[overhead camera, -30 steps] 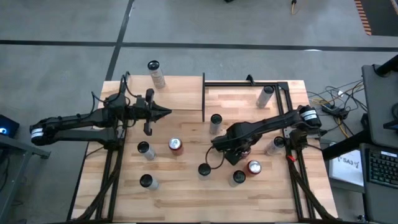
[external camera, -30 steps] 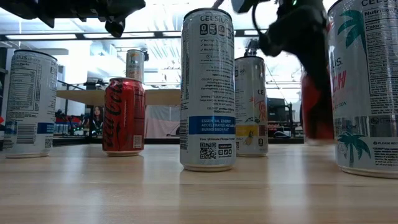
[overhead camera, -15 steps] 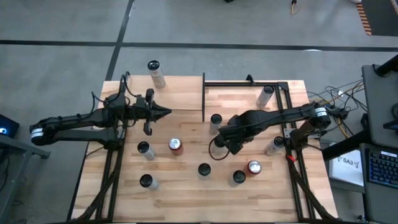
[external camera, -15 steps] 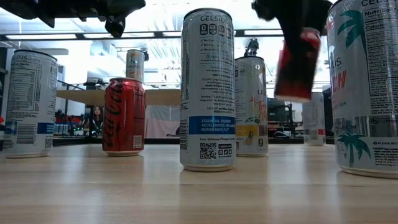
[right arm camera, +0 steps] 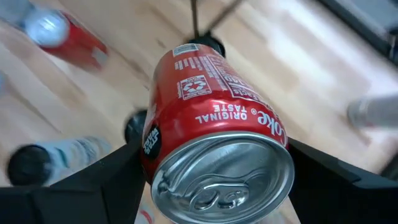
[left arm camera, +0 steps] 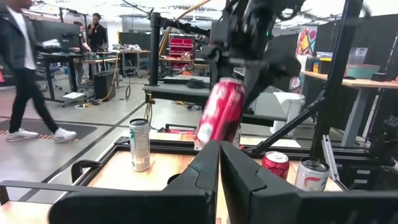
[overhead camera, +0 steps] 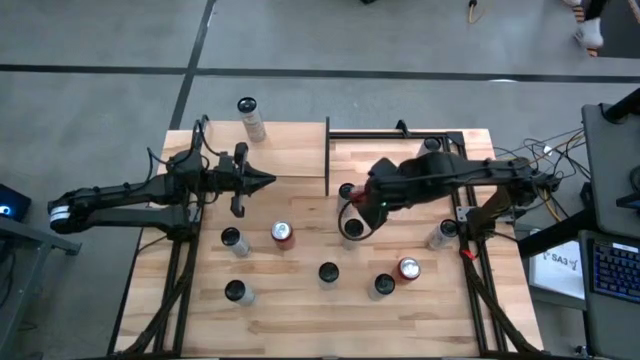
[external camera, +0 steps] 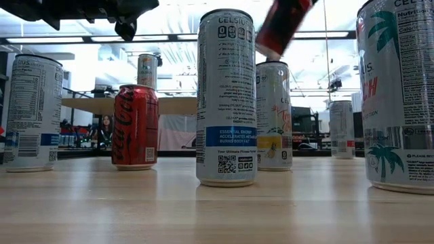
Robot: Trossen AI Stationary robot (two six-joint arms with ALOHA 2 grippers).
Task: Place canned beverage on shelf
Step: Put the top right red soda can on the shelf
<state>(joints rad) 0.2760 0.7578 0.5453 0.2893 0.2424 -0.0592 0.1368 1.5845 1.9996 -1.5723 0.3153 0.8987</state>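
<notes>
high view: my right gripper (overhead camera: 358,208) carries the red can (overhead camera: 352,213) mid-table, short of the shelf (overhead camera: 290,150). low view: can tilted, airborne. right wrist view: fingers clamp its sidewall; i judge it thin-walled, slick. left gripper (overhead camera: 268,180) pinched closed, idle.
</notes>
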